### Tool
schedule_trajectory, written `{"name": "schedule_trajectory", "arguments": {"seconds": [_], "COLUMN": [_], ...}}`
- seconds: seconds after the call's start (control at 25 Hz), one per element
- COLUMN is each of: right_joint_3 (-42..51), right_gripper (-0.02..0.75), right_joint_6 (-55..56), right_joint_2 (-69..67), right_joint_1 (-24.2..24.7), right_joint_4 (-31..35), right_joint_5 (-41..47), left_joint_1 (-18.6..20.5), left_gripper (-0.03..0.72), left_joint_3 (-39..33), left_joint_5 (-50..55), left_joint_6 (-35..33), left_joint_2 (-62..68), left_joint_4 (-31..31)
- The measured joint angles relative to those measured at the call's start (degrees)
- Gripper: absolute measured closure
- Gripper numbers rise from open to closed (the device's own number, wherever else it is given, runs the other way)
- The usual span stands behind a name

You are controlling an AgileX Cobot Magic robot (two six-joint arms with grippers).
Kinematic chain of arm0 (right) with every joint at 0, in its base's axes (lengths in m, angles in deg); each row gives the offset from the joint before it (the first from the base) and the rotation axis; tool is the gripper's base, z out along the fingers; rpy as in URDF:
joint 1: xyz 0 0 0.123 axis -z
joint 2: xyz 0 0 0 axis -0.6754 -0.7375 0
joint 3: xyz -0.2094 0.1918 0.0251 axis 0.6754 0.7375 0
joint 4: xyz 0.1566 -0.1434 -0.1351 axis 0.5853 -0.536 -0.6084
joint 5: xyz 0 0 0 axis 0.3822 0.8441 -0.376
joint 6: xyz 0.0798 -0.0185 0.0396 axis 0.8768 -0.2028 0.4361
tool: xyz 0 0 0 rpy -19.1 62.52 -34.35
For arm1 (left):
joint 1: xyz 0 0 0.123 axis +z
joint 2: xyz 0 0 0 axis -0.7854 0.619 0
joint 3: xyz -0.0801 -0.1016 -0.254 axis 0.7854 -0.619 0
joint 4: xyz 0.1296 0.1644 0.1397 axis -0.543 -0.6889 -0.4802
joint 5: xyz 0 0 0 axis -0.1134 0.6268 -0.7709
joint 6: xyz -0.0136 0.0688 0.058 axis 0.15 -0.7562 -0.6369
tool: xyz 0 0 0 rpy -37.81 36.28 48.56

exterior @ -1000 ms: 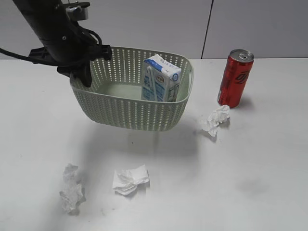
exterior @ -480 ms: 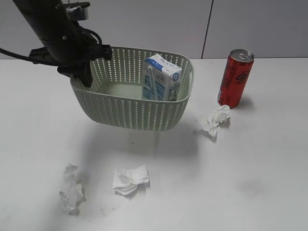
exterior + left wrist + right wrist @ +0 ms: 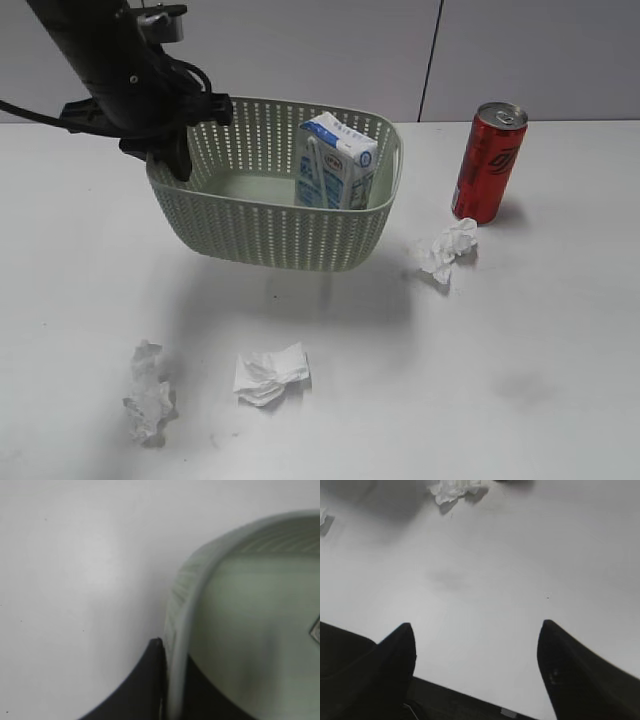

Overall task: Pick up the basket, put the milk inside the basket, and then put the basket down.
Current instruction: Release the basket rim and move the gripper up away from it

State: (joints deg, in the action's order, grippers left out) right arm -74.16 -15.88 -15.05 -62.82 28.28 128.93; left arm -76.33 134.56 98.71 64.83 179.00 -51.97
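Observation:
The pale sage-green basket (image 3: 275,225) hangs above the white table, tilted, with a shadow under it. My left gripper (image 3: 172,150) is shut on the basket's left rim. In the left wrist view the rim (image 3: 176,630) runs between my dark jaws (image 3: 172,680). The white and blue milk carton (image 3: 335,162) stands inside the basket toward its right end. My right gripper (image 3: 476,630) is open and empty above bare table; it does not show in the exterior view.
A tall red drink can (image 3: 489,162) stands at the back right. A crumpled tissue (image 3: 446,248) lies in front of it. Two more tissues (image 3: 269,373) (image 3: 148,392) lie near the front left. A tissue (image 3: 454,489) shows in the right wrist view.
The basket has not moved in my left gripper. Only my right gripper has moved.

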Motion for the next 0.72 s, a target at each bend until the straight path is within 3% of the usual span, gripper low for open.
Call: {"name": "schedule_trajectory", "arguments": {"seconds": [0.36,0.72], "right_joint_3": [0.12,0.12], "right_gripper": [0.167,0.167], "right_joint_6": [0.00,0.00], "right_joint_2": [11.28,12.62], "right_joint_1": [17.87,19.75], "right_joint_4": [0.30,0.57], "right_joint_5": [0.00,0.00], "left_joint_1": [0.00,0.00], "left_gripper": [0.703,0.703], "left_joint_3": [0.00,0.00], "left_joint_5": [-0.05,-0.65], "left_joint_6": [0.00,0.00], "left_joint_2": [0.00,0.12], "left_joint_4": [0.00,0.05]}}
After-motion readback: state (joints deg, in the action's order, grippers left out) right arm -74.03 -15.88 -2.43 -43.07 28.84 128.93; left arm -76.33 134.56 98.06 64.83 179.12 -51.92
